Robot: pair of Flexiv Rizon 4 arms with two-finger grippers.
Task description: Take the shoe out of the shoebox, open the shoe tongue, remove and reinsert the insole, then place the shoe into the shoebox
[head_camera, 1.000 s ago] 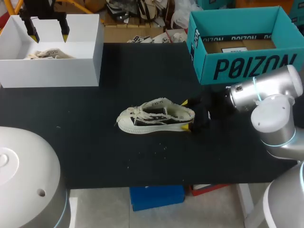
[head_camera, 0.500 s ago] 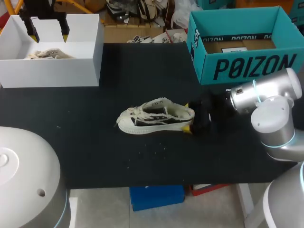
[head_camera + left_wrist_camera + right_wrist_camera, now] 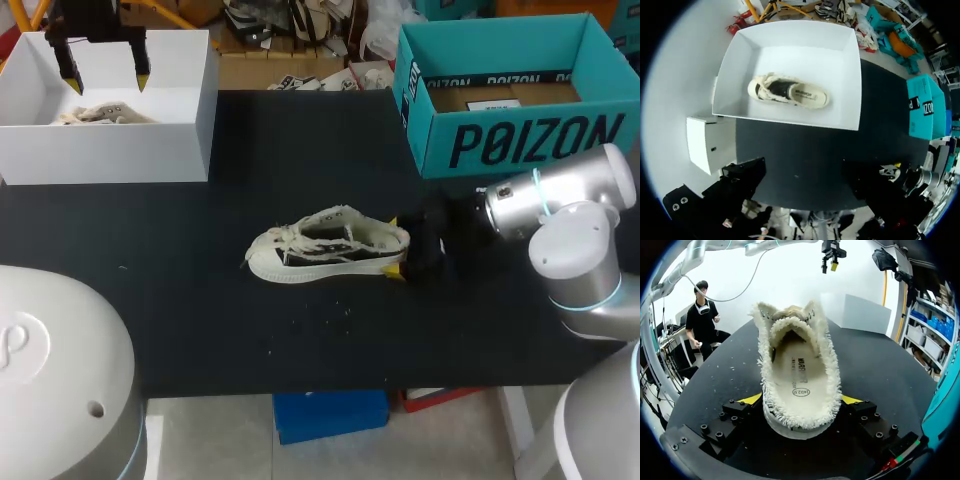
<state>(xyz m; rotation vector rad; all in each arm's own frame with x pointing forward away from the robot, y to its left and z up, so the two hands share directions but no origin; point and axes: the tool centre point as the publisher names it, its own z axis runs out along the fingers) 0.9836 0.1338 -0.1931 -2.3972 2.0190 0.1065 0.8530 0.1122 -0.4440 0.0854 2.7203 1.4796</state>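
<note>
A cream low-top shoe [image 3: 325, 245] with a frayed collar lies on its sole in the middle of the black table [image 3: 300, 150], toe pointing left. My right gripper [image 3: 392, 242] is at its heel, one yellow tip on each side, shut on it. In the right wrist view the heel [image 3: 800, 417] fills the gap between the fingers, and the printed insole [image 3: 800, 375] lies inside the shoe. My left gripper [image 3: 105, 68] hangs open above the white box [image 3: 190, 140], which holds a second cream shoe [image 3: 788, 92]. The teal shoebox [image 3: 520, 140] stands at the back right.
The white box sits at the table's back left corner. A flat brown cardboard piece [image 3: 500, 97] lies in the teal shoebox. Small crumbs of lint [image 3: 320, 320] dot the table in front of the shoe.
My right gripper's fingers have come together onto the shoe's heel. The shoe has stayed in place. My left gripper has barely shifted above the white box.
</note>
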